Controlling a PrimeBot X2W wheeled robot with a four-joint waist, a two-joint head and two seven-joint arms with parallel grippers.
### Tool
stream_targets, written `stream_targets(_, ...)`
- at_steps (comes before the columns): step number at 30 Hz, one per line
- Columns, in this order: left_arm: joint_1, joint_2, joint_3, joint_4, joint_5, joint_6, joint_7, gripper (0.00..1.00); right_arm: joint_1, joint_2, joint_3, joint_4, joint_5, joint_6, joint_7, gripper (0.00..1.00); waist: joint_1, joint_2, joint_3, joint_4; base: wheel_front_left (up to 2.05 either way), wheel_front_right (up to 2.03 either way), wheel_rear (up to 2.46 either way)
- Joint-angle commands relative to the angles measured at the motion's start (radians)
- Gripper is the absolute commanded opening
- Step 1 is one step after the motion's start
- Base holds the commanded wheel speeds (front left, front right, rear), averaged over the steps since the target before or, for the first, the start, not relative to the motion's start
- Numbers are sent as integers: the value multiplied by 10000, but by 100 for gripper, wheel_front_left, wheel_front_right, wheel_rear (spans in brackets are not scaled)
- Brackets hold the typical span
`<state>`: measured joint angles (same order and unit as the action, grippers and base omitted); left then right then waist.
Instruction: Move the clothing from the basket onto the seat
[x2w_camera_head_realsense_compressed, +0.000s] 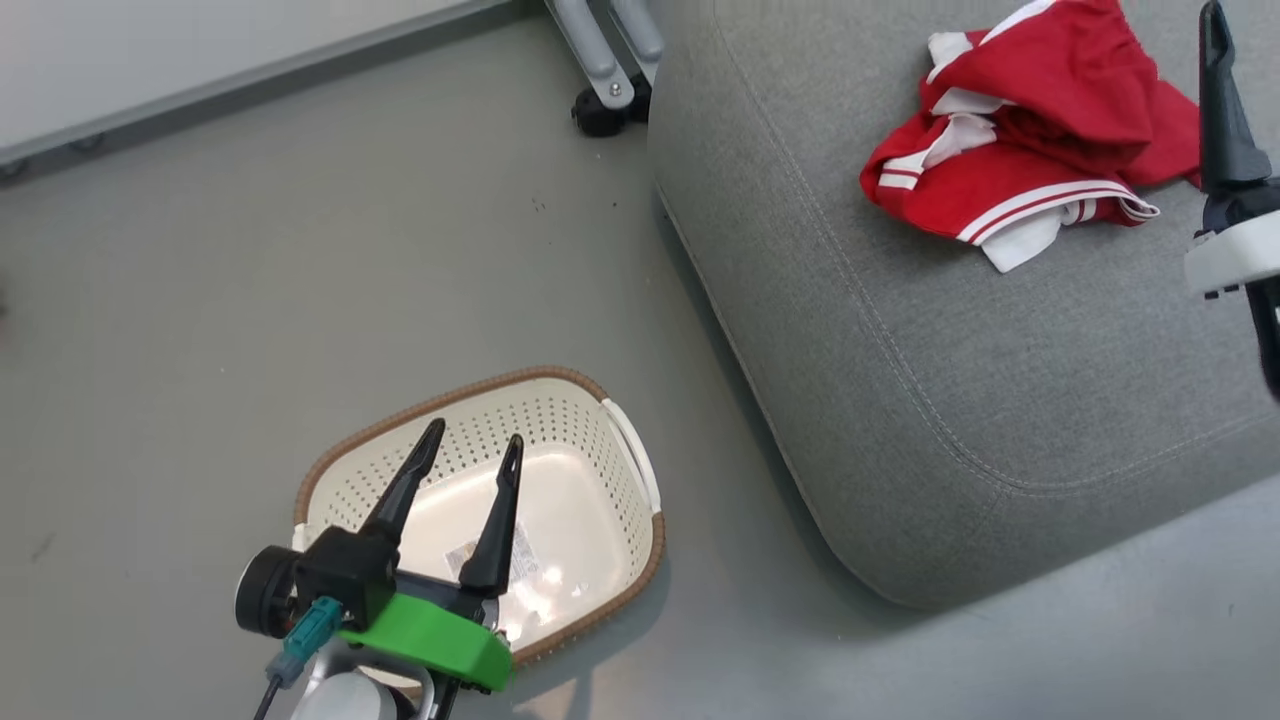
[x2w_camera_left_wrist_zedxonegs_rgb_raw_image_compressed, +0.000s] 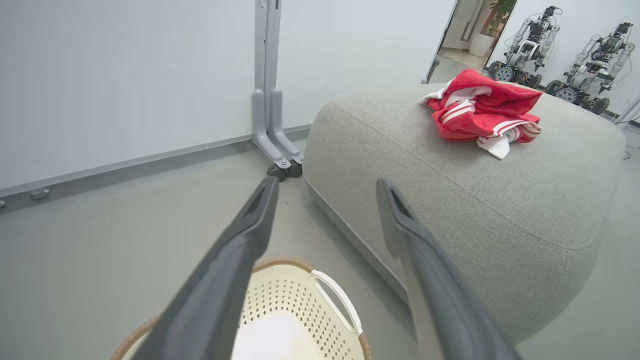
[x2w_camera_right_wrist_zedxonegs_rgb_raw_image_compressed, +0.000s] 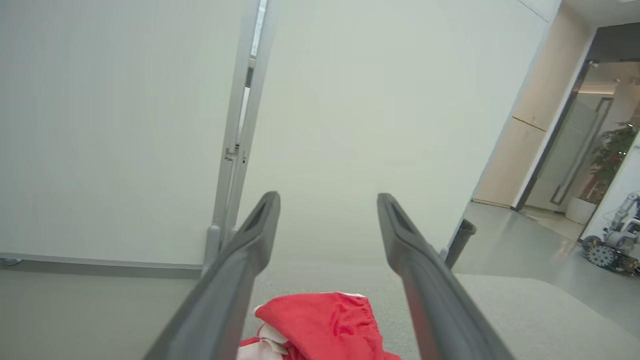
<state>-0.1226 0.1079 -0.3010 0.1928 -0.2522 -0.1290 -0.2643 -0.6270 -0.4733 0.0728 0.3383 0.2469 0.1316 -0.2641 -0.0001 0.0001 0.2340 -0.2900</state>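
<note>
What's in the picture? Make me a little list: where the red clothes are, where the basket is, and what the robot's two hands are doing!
clothes: red heap with white stripes, lying on the seat
seat: big grey cushion on the floor
basket: on the floor beside the seat, no clothes inside, a sticker on its bottom
left gripper: open, over the basket, holding nothing
right gripper: open, near the clothes, holding nothing

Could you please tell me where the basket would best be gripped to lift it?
Probably its white side handle facing the seat, approached from above: the basket stands upright on the floor, and the handle's open slot leaves a thin bar to pinch.
</note>
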Motion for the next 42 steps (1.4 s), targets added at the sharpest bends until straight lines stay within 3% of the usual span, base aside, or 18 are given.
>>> stream_targets(1, 220, -52, 164, -37, 66, -21, 5, 100, 440, 84, -122, -366, -3, -17, -2, 100, 1, -1, -1010, 433, 0, 0, 0)
stream_targets(7, 772, -260, 872, -122, 177, -21, 5, 100, 2075, 901, -499, -1925, -158, -17, -2, 100, 1, -1, -1734, 1081, 0, 0, 0)
stream_targets(12, 1231, -407, 1352, -149, 264, -21, 5, 100, 3873, 2099, -833, -2830, -232, -17, -2, 100, 1, -1, -2331, 1979, 0, 0, 0)
stream_targets(19, 1722, -500, 1710, -87, 310, -21, 5, 100, 5524, 3261, -591, -2623, -237, -17, 0, 100, 1, -1, -2797, 2882, 0, 0, 0)
stream_targets(30, 2360, -552, 2291, 324, 548, -21, 5, 100, 6654, 4022, -440, -1814, -597, -14, -2, 100, 1, -1, -3251, 3714, 0, 0, 0)
stream_targets(42, 2512, -570, 2457, 379, 309, -21, 5, 100, 6748, 4194, -208, -1727, -681, -14, -2, 100, 1, -1, -3315, 3874, 0, 0, 0)
